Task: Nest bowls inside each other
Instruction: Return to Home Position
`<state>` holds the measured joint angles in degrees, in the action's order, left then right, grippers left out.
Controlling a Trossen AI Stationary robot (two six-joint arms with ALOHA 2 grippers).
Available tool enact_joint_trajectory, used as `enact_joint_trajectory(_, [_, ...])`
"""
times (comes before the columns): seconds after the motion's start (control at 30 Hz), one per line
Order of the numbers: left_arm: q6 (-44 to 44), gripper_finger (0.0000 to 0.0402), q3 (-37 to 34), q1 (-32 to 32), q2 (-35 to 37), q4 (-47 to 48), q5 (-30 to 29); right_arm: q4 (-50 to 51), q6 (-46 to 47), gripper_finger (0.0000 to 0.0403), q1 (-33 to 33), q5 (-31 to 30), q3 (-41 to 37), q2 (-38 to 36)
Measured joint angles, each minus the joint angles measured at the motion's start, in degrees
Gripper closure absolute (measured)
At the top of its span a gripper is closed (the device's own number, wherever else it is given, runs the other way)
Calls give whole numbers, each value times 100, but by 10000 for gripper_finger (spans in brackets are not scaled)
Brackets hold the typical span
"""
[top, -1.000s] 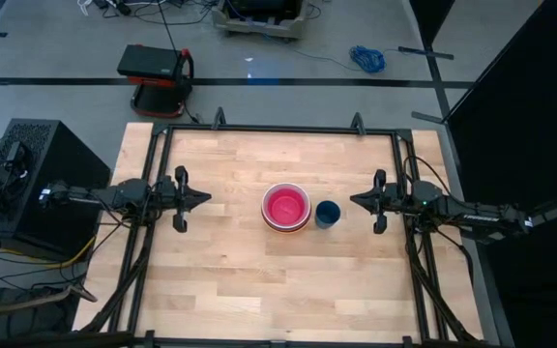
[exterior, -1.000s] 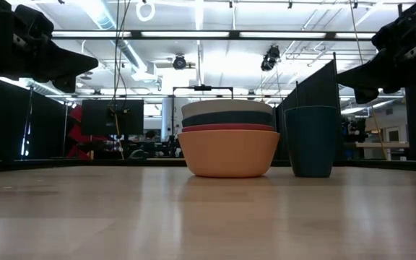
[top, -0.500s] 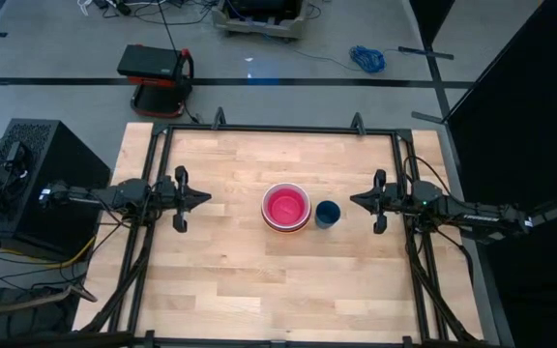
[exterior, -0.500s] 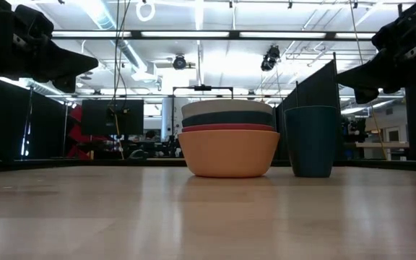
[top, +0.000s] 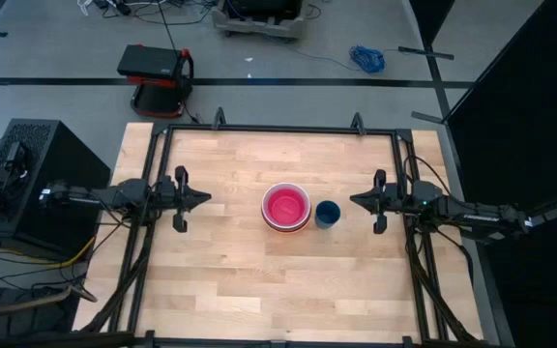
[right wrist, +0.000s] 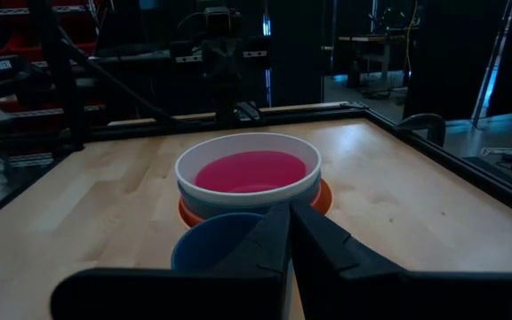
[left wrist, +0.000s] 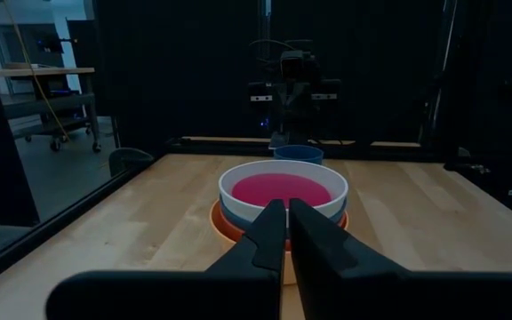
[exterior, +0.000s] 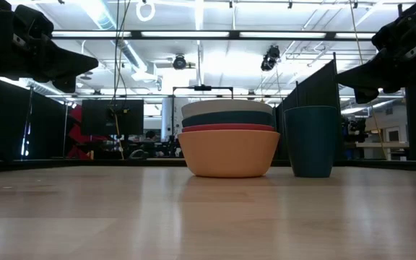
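The bowls stand nested in one stack (top: 286,207) at the table's middle. The orange bowl (exterior: 229,153) is at the bottom on the wood. Above it show the rims of the red (exterior: 229,128), teal-blue (exterior: 227,118) and white (exterior: 227,106) bowls. The magenta-pink bowl (left wrist: 281,188) lies innermost. My left gripper (top: 208,198) hovers shut at the table's left, pointing level at the stack, well apart from it. My right gripper (top: 352,200) hovers shut at the right, likewise level and apart.
A dark blue cup (top: 328,214) stands upright on the table just right of the stack, between it and my right gripper. Bare wood (top: 259,280) lies around the stack inside the black frame (top: 288,129).
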<state>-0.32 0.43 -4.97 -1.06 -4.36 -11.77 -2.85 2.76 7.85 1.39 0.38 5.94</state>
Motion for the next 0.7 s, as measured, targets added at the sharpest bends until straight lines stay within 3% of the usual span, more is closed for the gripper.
enact_joint_trajectory(0.7, [1, 395, 0, 0, 0, 0, 0, 0, -2, 403, -1, 0, -2, 1])
